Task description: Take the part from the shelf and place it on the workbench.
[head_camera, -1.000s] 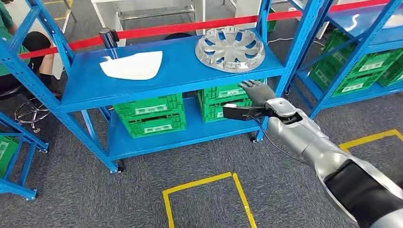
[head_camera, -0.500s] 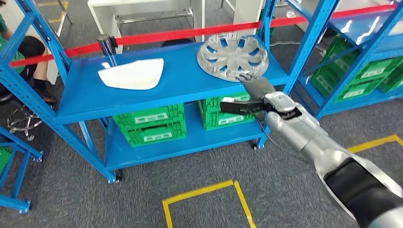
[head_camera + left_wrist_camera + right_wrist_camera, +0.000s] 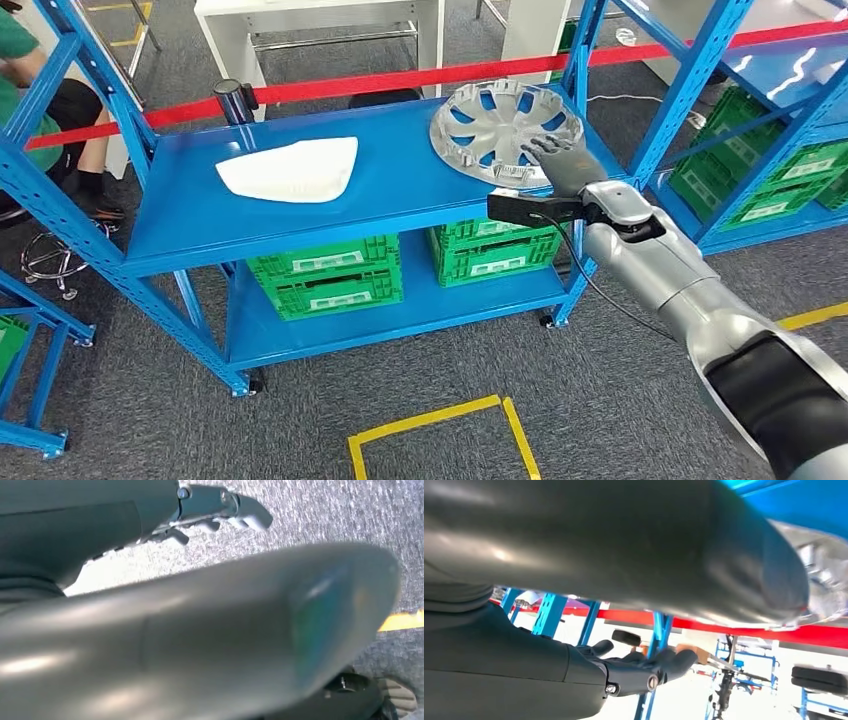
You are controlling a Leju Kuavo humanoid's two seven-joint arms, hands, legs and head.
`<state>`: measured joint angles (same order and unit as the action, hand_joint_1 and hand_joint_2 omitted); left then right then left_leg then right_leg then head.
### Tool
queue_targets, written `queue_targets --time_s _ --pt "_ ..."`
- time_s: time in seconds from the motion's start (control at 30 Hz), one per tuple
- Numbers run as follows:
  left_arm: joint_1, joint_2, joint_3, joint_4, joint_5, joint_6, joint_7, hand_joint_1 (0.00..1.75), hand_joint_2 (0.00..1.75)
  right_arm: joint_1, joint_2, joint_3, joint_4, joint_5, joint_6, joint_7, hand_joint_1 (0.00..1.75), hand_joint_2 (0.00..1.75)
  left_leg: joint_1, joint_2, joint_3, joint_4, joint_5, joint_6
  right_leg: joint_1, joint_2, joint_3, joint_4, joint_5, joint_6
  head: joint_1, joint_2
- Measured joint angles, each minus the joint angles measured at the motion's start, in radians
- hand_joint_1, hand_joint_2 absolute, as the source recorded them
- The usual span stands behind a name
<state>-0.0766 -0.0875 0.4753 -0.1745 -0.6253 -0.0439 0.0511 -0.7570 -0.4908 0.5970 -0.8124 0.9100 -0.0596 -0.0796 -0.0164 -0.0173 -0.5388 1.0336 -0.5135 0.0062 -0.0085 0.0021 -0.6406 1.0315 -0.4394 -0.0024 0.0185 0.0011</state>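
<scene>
A blue steel shelf unit (image 3: 300, 215) fills the middle of the head view, its top deck running from left of centre to upper right. Below that deck, 2 stacks of green crates (image 3: 325, 275) sit on the lower deck. The robot's silver right arm (image 3: 690, 300) enters from the lower right corner. The silver wheel cover (image 3: 500, 125), the part to take, lies on the top deck at upper right of centre. A white moulded panel (image 3: 292, 168) lies well apart from it, toward the left. The right hand (image 3: 563, 165) sits at the cover's near rim, fingers spread and holding nothing. The left hand (image 3: 210, 510) hangs over grey carpet, fingers loosely apart, holding nothing.
</scene>
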Motion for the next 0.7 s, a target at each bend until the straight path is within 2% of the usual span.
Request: queue_targets --time_s 0.07,0.1,0.2,0.23,0.27,0.3,0.33,0.37,0.4,0.43,0.47,0.57,0.6,0.63,0.7 --pt "0.0 0.0 0.0 0.0 -0.006 0.0 0.001 0.0 0.0 0.01 -0.012 -0.012 -0.016 -0.004 -0.008 -0.003 0.0 0.0 0.001 0.003 -0.009 0.034 -0.016 -0.012 -0.005 0.0 0.017 -0.003 -0.004 -0.011 -0.002 0.0" --pt "-0.001 0.0 0.0 0.0 -0.01 0.0 0.001 0.0 0.0 0.021 -0.022 -0.02 -0.028 -0.008 -0.013 -0.005 0.0 0.0 0.004 0.005 -0.029 0.075 -0.034 -0.019 -0.007 -0.001 0.027 -0.004 -0.01 -0.015 -0.004 0.0" --pt "0.006 -0.004 0.0 0.0 -0.016 0.001 0.0 0.0 0.0 0.079 -0.058 -0.053 -0.084 -0.013 -0.02 -0.007 0.0 0.0 0.014 0.01 -0.137 0.248 -0.097 -0.031 -0.007 -0.005 0.048 -0.004 -0.031 -0.018 -0.006 0.0" --pt "0.011 -0.004 0.0 0.0 -0.014 0.001 -0.002 0.0 0.0 0.099 -0.066 -0.064 -0.102 -0.011 -0.019 -0.007 0.0 0.0 0.017 0.011 -0.162 0.273 -0.096 -0.034 -0.008 -0.005 0.057 -0.004 -0.039 -0.017 -0.006 0.0" --pt "0.017 -0.004 0.001 0.001 -0.011 0.002 -0.005 0.0 0.0 0.114 -0.07 -0.072 -0.117 -0.008 -0.017 -0.006 0.0 0.0 0.019 0.011 -0.169 0.26 -0.073 -0.035 -0.01 -0.003 0.068 -0.004 -0.048 -0.015 -0.006 0.0" --pt "0.02 -0.002 0.002 0.001 -0.006 0.002 -0.008 0.0 0.0 0.123 -0.072 -0.079 -0.13 -0.001 -0.015 -0.005 0.0 0.0 0.02 0.012 -0.16 0.213 -0.031 -0.036 -0.013 -0.001 0.079 -0.003 -0.057 -0.012 -0.006 0.0" --pt "0.023 -0.002 0.005 0.001 0.001 0.002 -0.011 0.0 0.0 0.127 -0.071 -0.084 -0.142 0.008 -0.013 -0.002 0.0 0.0 0.021 0.012 -0.142 0.143 0.02 -0.036 -0.016 0.001 0.09 -0.004 -0.066 -0.008 -0.007 0.0" --pt "0.024 -0.001 0.009 0.002 0.008 0.003 -0.013 0.0 0.0 0.124 -0.068 -0.087 -0.149 0.019 -0.008 0.001 0.0 0.0 0.02 0.014 -0.124 0.079 0.052 -0.035 -0.018 0.003 0.099 -0.003 -0.074 -0.002 -0.008 0.0" --pt "0.023 0.0 0.013 0.002 0.013 0.004 -0.014 0.0 0.0 0.116 -0.063 -0.089 -0.153 0.029 0.0 0.005 0.0 0.0 0.018 0.016 -0.11 0.033 0.071 -0.031 -0.019 0.006 0.104 -0.002 -0.081 0.003 -0.01 0.0" --pt "0.022 0.0 0.017 0.002 0.017 0.004 -0.013 0.0 0.0 0.104 -0.054 -0.088 -0.152 0.037 0.009 0.008 0.0 0.0 0.016 0.018 -0.103 0.01 0.077 -0.025 -0.018 0.008 0.106 -0.002 -0.086 0.01 -0.011 0.0" --pt "0.022 0.0 0.021 0.002 0.018 0.006 -0.011 0.0 0.0 0.087 -0.045 -0.087 -0.149 0.043 0.019 0.009 0.0 0.0 0.013 0.018 -0.101 0.006 0.069 -0.017 -0.018 0.01 0.107 -0.003 -0.089 0.016 -0.012 0.0" --pt "0.021 -0.001 0.029 0.0 0.011 0.009 -0.007 0.0 0.0 0.044 -0.031 -0.082 -0.136 0.046 0.033 0.012 0.0 0.0 0.014 0.016 -0.089 -0.001 0.073 0.005 -0.02 0.007 0.102 0.013 -0.107 0.032 -0.011 0.0" --pt "0.02 -0.002 0.031 0.0 0.007 0.01 -0.007 0.0 0.0 0.039 -0.034 -0.081 -0.134 0.045 0.032 0.014 0.0 0.0 0.015 0.014 -0.083 -0.005 0.071 0.012 -0.019 0.005 0.084 0.049 -0.123 0.035 -0.01 0.0" --pt "0.019 -0.002 0.031 0.0 0.001 0.009 -0.007 0.0 0.0 0.04 -0.039 -0.082 -0.133 0.042 0.029 0.017 0.0 0.0 0.015 0.011 -0.078 -0.007 0.067 0.018 -0.018 0.003 0.051 0.109 -0.144 0.035 -0.008 0.0" --pt "0.017 -0.004 0.031 0.0 -0.007 0.008 -0.007 0.0 0.0 0.058 -0.052 -0.086 -0.133 0.036 0.02 0.021 0.0 0.0 0.014 0.003 -0.066 -0.008 0.055 0.026 -0.015 0.003 -0.037 0.241 -0.177 0.035 -0.007 0.0"
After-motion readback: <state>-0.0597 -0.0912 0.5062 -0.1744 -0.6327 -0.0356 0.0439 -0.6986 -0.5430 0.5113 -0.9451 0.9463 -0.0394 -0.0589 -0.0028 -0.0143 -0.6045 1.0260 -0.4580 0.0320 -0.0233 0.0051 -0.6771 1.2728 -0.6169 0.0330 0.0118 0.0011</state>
